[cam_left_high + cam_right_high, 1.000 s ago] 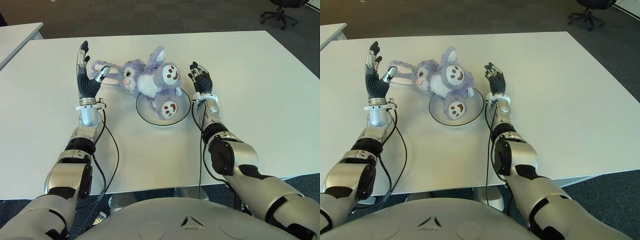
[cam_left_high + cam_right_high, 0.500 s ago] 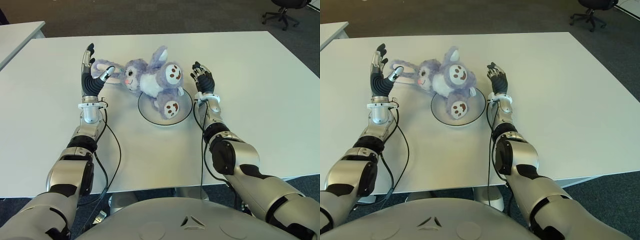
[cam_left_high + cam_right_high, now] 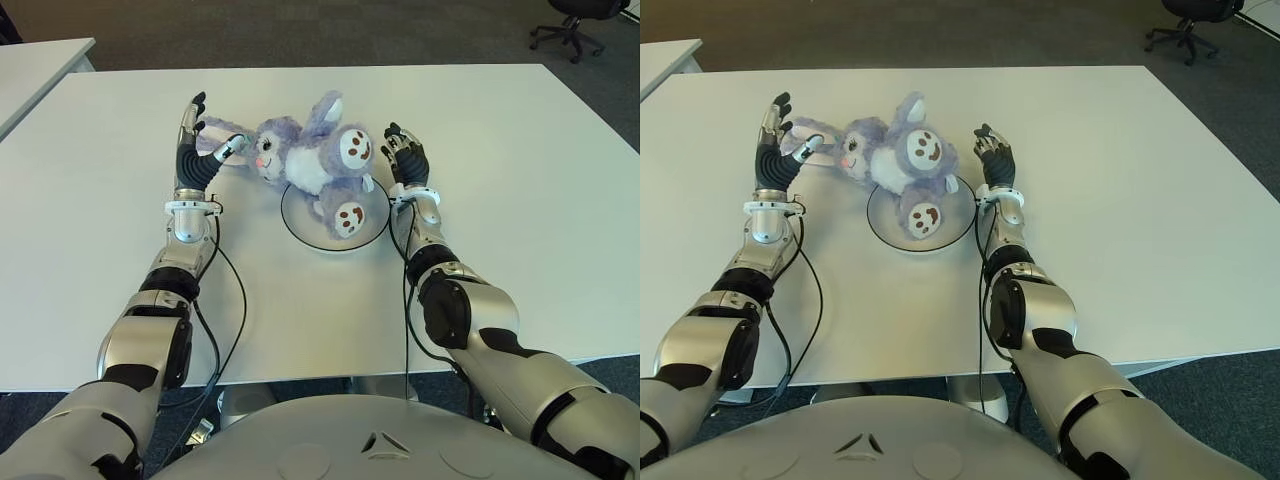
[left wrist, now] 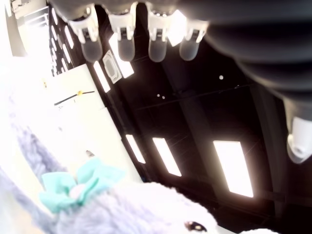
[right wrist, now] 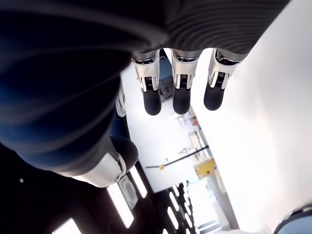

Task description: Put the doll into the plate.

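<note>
A purple plush bunny doll (image 3: 310, 160) lies on its back across the far-left rim of the white plate (image 3: 371, 216). Its two brown-soled feet are over the plate, while its head and ears stretch out over the table to the left. My left hand (image 3: 203, 143) stands upright beside the doll's ears, open, with the thumb against one ear. The left wrist view shows straight fingers (image 4: 122, 34) above the doll's head (image 4: 126, 209). My right hand (image 3: 402, 157) is open just right of the plate, close to the doll's upper foot, holding nothing.
The plate sits mid-table on a large white table (image 3: 520, 180). A second white table (image 3: 40, 60) stands at the far left, and an office chair (image 3: 575, 25) at the far right on dark carpet. Black cables run along both forearms.
My left hand has moved right, toward the plate, with the doll's ears against it. The doll has hardly shifted, lying about as far over the plate as before. The right hand has hardly moved.
</note>
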### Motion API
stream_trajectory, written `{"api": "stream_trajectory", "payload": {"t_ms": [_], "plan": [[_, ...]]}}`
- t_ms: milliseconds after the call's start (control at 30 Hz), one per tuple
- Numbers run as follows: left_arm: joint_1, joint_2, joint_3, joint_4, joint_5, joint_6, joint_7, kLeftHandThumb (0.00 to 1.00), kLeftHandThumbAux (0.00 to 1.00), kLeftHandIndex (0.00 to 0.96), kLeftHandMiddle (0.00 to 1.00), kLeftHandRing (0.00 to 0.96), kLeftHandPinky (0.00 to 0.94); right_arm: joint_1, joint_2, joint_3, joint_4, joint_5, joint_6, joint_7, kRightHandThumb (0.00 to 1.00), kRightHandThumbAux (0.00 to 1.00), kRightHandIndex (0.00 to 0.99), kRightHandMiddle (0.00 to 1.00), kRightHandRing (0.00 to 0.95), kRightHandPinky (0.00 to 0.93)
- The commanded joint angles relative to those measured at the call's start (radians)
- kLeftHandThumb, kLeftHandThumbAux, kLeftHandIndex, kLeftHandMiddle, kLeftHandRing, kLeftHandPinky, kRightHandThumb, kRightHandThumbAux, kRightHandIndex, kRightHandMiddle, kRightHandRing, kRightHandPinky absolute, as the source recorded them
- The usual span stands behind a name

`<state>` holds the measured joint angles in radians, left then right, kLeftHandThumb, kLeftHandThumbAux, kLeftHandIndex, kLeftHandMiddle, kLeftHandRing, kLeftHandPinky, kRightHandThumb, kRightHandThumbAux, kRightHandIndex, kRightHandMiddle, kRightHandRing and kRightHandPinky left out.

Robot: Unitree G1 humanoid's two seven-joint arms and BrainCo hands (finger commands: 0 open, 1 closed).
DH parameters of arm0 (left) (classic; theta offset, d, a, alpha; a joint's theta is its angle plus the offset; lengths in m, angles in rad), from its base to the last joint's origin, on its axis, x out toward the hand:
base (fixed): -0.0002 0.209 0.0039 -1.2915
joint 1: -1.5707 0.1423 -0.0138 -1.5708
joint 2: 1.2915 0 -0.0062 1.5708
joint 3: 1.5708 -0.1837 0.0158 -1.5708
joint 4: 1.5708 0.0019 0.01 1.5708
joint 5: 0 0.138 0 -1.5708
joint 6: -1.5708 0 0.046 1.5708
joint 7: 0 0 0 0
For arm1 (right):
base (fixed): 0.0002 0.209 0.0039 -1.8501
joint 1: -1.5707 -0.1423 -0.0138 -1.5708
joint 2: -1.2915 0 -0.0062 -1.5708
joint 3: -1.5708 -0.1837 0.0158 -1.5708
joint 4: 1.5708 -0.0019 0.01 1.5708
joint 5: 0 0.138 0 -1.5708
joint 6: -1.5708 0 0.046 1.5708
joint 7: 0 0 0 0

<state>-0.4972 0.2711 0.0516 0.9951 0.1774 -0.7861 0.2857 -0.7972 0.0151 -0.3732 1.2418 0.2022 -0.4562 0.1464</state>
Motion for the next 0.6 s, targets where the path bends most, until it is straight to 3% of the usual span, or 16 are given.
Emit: {"api": "stream_trajectory", "payload": {"t_ms": [33, 267, 600], "plan": [[0.061, -0.058, -0.018, 0.056, -0.005, 0.031, -0.029, 0.0, 0.479, 0.0, 0.052, 0.061, 0.057, 0.071, 0.03, -0.007, 0.054, 0.01, 0.057, -0.007, 0.689, 0.736, 0.397, 0.103, 0.077, 0.091], [0.05, -0.068, -0.031, 0.049, 0.003, 0.044, -0.054, 0.0, 0.469, 0.0, 0.06, 0.084, 0.009, 0.069, 0.033, -0.005, 0.053, 0.008, 0.059, -0.009, 0.688, 0.737, 0.397, 0.097, 0.071, 0.085], [0.038, -0.073, -0.041, 0.04, -0.012, 0.052, -0.103, 0.0, 0.455, 0.0, 0.041, 0.061, 0.019, 0.067, 0.037, -0.005, 0.053, 0.008, 0.057, -0.011, 0.688, 0.737, 0.397, 0.1, 0.073, 0.089]]}}
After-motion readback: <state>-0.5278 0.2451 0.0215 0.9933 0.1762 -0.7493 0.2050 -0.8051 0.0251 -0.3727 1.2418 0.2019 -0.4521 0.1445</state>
